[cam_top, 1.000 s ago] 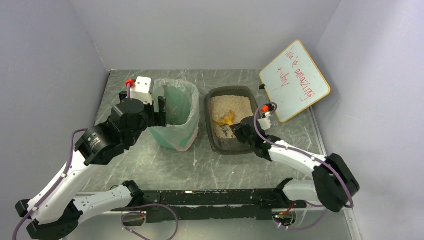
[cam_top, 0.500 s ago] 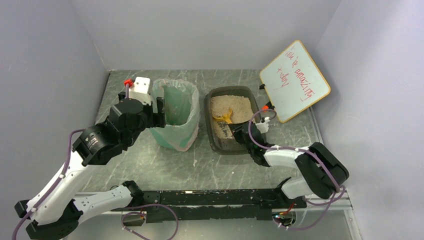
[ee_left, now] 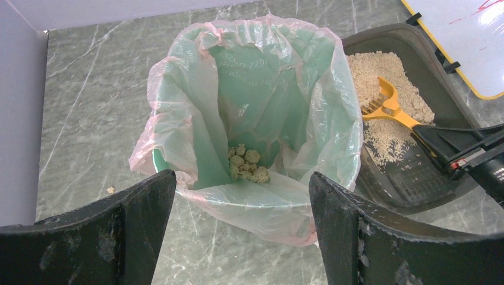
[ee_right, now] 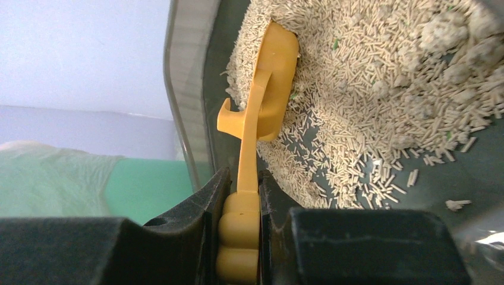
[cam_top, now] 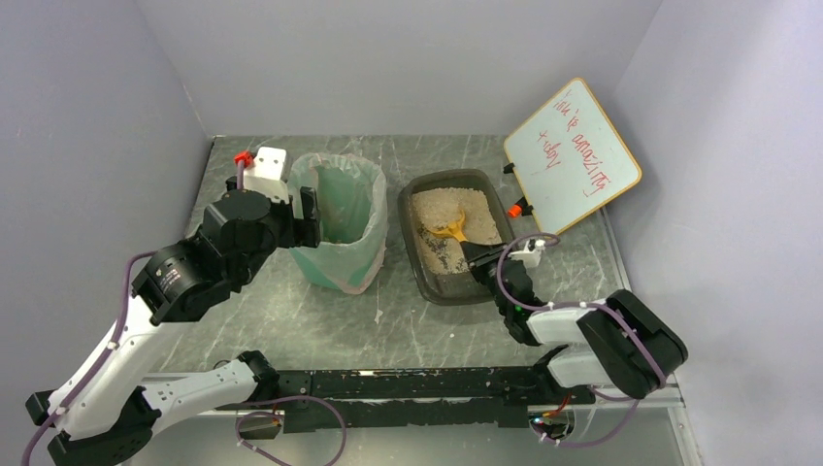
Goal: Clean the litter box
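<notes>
The litter box (cam_top: 406,245) is a dark grey tray of beige litter to the right of the green bin (cam_top: 340,218). My right gripper (cam_top: 477,255) is shut on the handle of the orange scoop (cam_top: 449,230), whose head lies on the litter mid-box. The right wrist view shows the scoop (ee_right: 265,89) edge-on between the shut jaws of the right gripper (ee_right: 243,178), with pale clumps (ee_right: 451,29) in the litter. My left gripper (ee_left: 241,178) stands open at the bin's left rim, holding nothing. Clumps (ee_left: 246,163) lie at the bottom of the bagged bin (ee_left: 261,89).
A whiteboard (cam_top: 573,155) with red writing leans at the back right, close to the box's far corner. Grey walls close in the table on three sides. A few crumbs lie on the marbled tabletop (cam_top: 291,320) in front of the bin.
My right gripper has turned a little, and the scoop has shifted slightly right in the box. The left arm has edged slightly left.
</notes>
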`<action>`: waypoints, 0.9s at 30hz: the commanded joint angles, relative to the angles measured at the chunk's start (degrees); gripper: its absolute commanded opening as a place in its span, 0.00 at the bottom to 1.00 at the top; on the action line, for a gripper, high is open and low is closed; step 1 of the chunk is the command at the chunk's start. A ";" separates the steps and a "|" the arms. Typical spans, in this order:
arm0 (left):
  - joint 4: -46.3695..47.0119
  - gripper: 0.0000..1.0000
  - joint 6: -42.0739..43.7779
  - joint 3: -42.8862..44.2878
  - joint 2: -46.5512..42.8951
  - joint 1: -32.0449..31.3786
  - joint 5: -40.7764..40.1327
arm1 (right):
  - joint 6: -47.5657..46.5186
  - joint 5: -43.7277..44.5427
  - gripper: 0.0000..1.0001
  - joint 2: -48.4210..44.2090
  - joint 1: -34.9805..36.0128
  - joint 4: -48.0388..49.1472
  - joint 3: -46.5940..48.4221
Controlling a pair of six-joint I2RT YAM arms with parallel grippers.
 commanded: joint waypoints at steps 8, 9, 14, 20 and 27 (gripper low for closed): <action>1.58 0.88 -0.99 1.48 -0.38 -0.23 0.93 | -2.41 0.27 0.00 -14.96 -2.03 1.38 -6.43; 1.58 0.88 -0.93 1.49 -0.32 -0.25 0.80 | -2.53 -0.04 0.00 -16.37 -2.19 0.94 -6.82; 1.79 0.88 -0.92 1.33 -0.37 -0.21 0.50 | -3.37 -2.23 0.00 -24.09 -3.28 -2.19 -8.52; 2.11 0.88 -0.98 1.15 -0.53 -0.20 0.41 | -3.08 -9.27 0.00 -33.18 -6.84 -7.00 -10.27; 2.58 0.88 -0.94 0.41 -0.83 -0.21 0.49 | -2.07 -17.39 0.00 -45.73 -12.69 -18.26 -10.94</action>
